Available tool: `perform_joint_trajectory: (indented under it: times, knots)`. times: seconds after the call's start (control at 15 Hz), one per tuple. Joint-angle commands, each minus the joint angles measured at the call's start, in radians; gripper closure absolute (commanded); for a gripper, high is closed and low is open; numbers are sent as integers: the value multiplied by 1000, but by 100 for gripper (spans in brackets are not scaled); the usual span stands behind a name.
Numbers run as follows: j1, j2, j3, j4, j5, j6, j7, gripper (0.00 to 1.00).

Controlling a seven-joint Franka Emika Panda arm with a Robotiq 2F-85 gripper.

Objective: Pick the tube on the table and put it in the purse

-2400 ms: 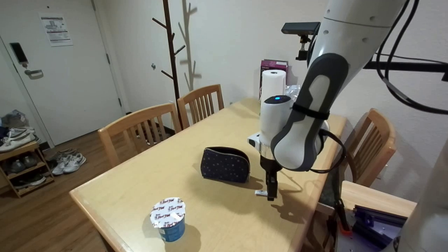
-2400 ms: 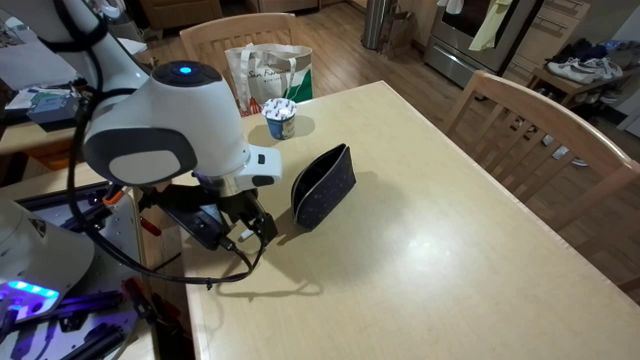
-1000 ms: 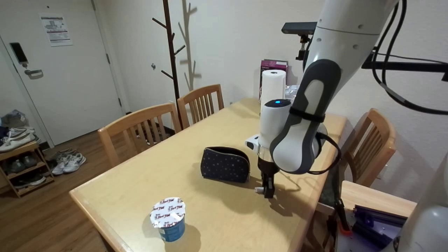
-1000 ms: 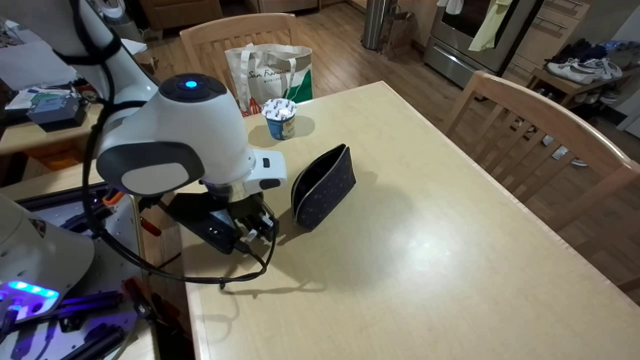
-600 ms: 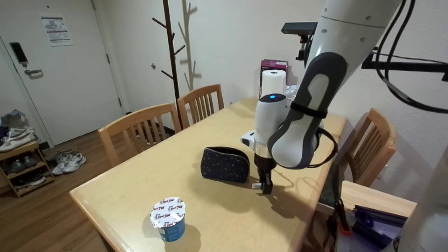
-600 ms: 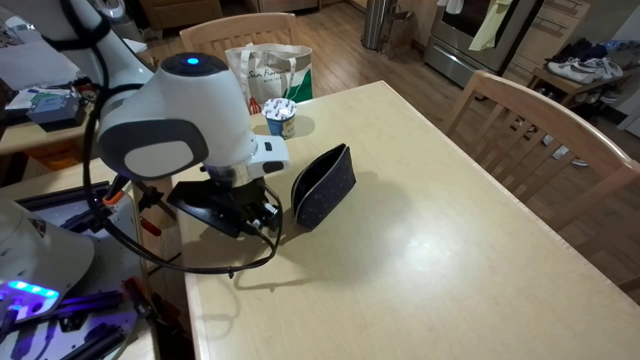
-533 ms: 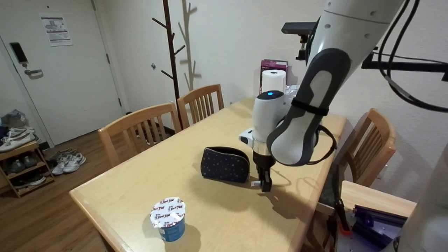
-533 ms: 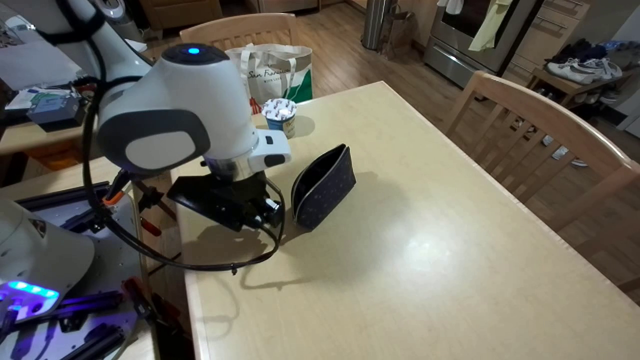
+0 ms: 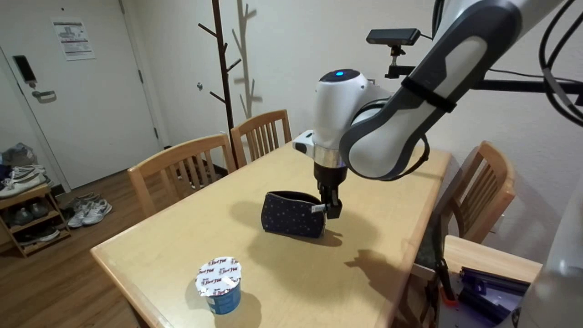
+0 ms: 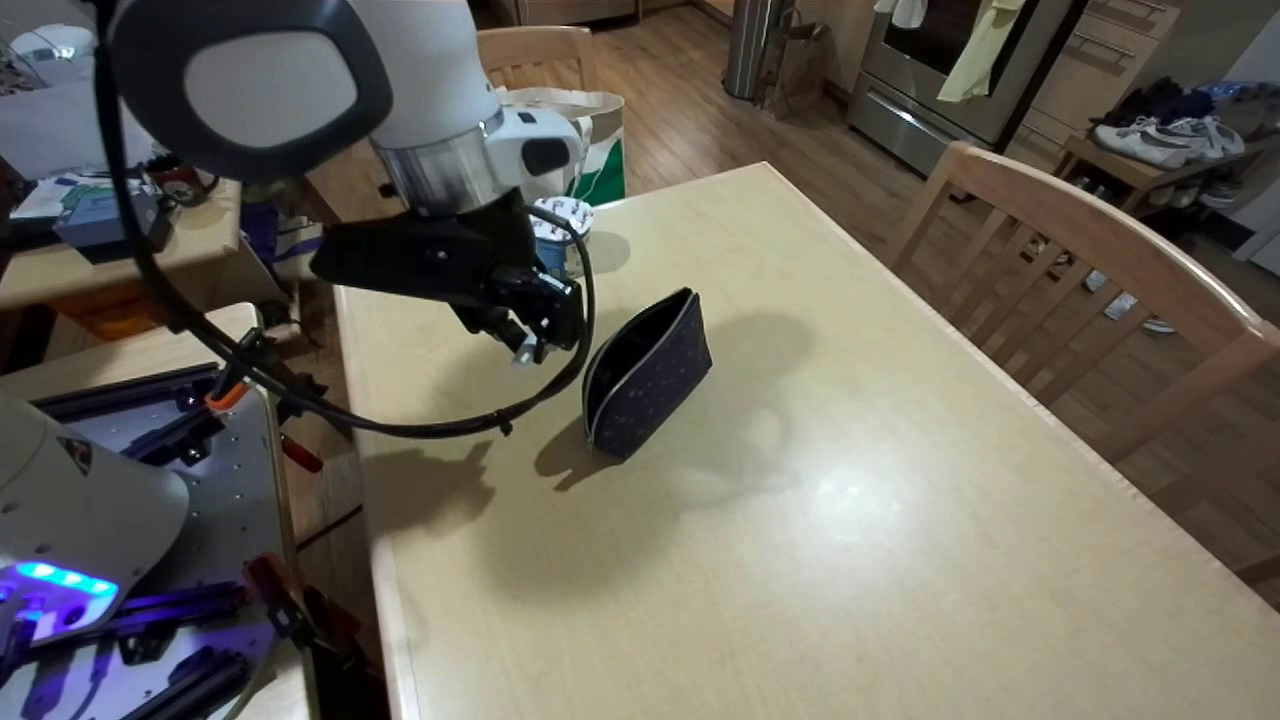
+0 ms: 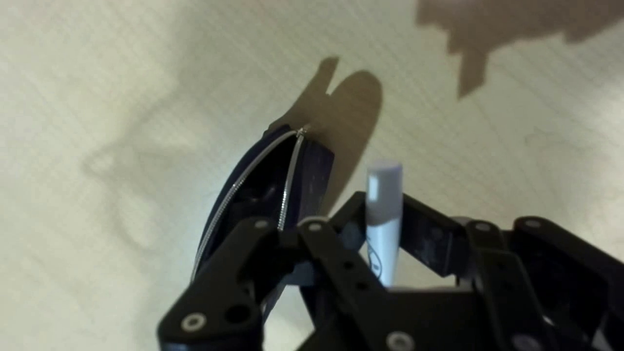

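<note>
Slippage is the first worry: the gripper (image 11: pixel 383 228) has its fingers (image 11: pixel 429 234) pinched on the tube (image 11: pixel 384 210) part-way along, holding it up off the table (image 10: pixel 950 520) beneath, and something so slim and smooth could twist or roll if that squeeze slackens or the free end knocks anything. The purse (image 10: pixel 655 395) stands gaping just beside the gripper, and its mouth does not look to be under the tube; in an exterior view the table shows between the two, so letting go now would probably drop the tube outside. The tube also pokes out crosswise from the fingers, roughly level. Carried in at that angle, it might catch on the rim or bridge the narrow mouth (a lengthwise approach seems safer) instead of falling through. Coming across too low could be worse: the fingers might shove the purse over or press its soft-looking sides together. From the wrist view the gripper hides part of the mouth, so sideways misjudgement would be easy.
</note>
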Motion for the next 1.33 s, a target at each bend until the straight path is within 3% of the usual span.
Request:
perform_joint_trajectory:
  times: [0.0,0.07,0.13,0.33,0.6,0.87,1.07,1.27]
  knots:
    - [13,-11,-12,-1,-2,-8,1,83]
    - [13,-14,-12,-3,-2,-8,1,83]
    - [13,-14,-12,-4,-2,-8,1,96]
    - [-7,-18,-10,18,-52,20,82,96]
    - [-16,27,-31,91,-101,52,74,96]
    - [8,132,-78,123,86,156,-55,96]
    - [-12,202,-65,159,210,136,-118,96]
    - [-37,259,-42,205,257,120,-148,96]
